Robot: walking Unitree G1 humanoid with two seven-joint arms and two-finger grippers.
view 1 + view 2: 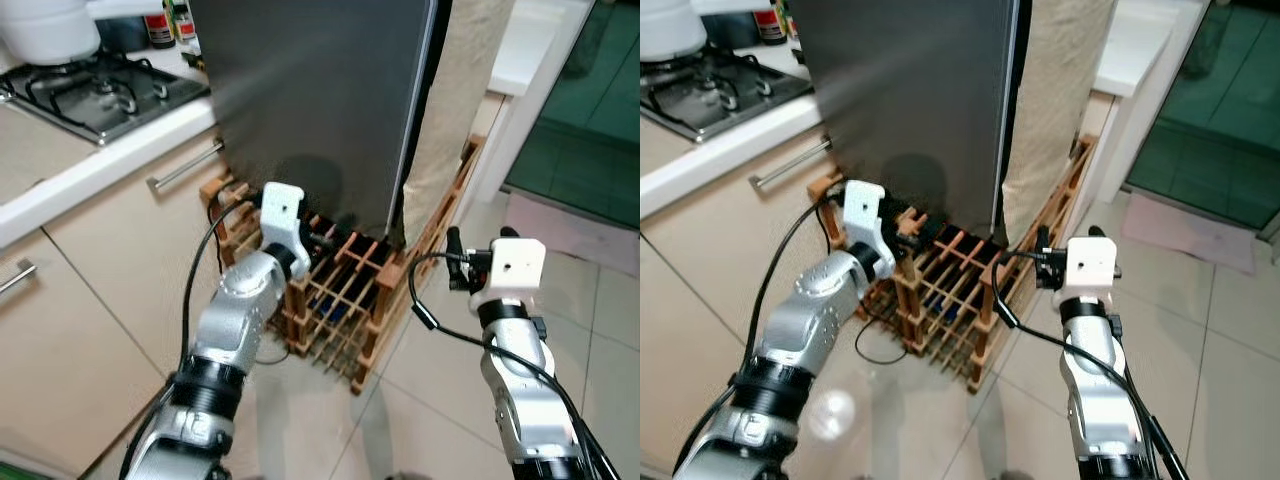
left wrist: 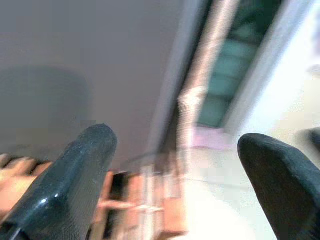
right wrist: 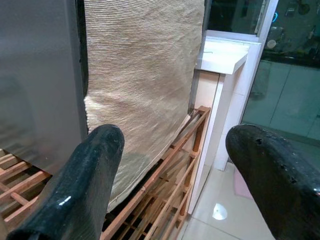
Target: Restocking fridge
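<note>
The grey fridge door (image 1: 320,100) stands closed in front of me. A beige woven mat (image 1: 455,100) hangs against the fridge's right side. A wooden lattice rack (image 1: 345,300) sits on the floor at the fridge's foot. My left gripper (image 1: 322,239) is open and hovers just above the rack, low before the door; its fingers (image 2: 85,165) are spread wide with nothing between them. My right gripper (image 1: 455,262) is open too, held right of the rack near the mat's lower edge, and its fingers (image 3: 95,170) are empty.
A gas hob (image 1: 95,90) with a white pot (image 1: 45,30) sits on the counter to the left, above cream drawers with a bar handle (image 1: 185,166). A white ledge (image 1: 520,50) and a glass door (image 1: 590,100) are on the right. Tiled floor (image 1: 600,310) lies beside the rack.
</note>
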